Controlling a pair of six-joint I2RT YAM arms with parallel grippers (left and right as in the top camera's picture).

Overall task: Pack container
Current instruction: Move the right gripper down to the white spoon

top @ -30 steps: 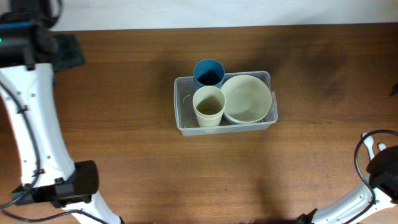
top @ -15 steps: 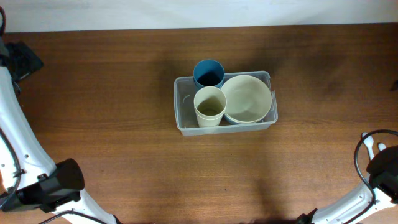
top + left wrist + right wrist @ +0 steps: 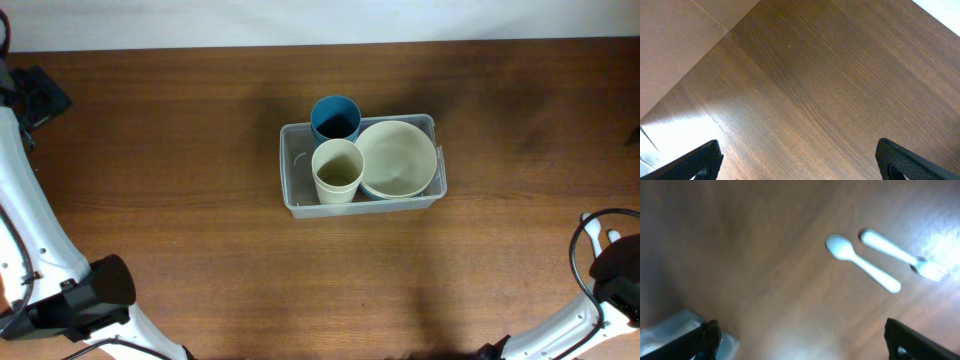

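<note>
The clear plastic container (image 3: 290, 192) stands mid-table in the overhead view. It holds a blue cup (image 3: 335, 117), a cream cup (image 3: 336, 168) and a cream bowl (image 3: 396, 158). My left gripper (image 3: 45, 97) is far off at the table's left edge. In the left wrist view it (image 3: 800, 162) is open and empty over bare wood. My right gripper (image 3: 800, 340) is open and empty in the blurred right wrist view, above bare table. A white spoon (image 3: 860, 262) and a white fork (image 3: 900, 254) lie ahead of it. Both show in part at the right edge of the overhead view.
A pale translucent shape (image 3: 675, 325) sits by the right gripper's left finger; I cannot tell what it is. The table's edge (image 3: 715, 30) runs across the upper left of the left wrist view. The right arm's base (image 3: 610, 270) is at the lower right.
My left arm swung to the left, away from the container, then stopped. The container and its contents have not moved.
</note>
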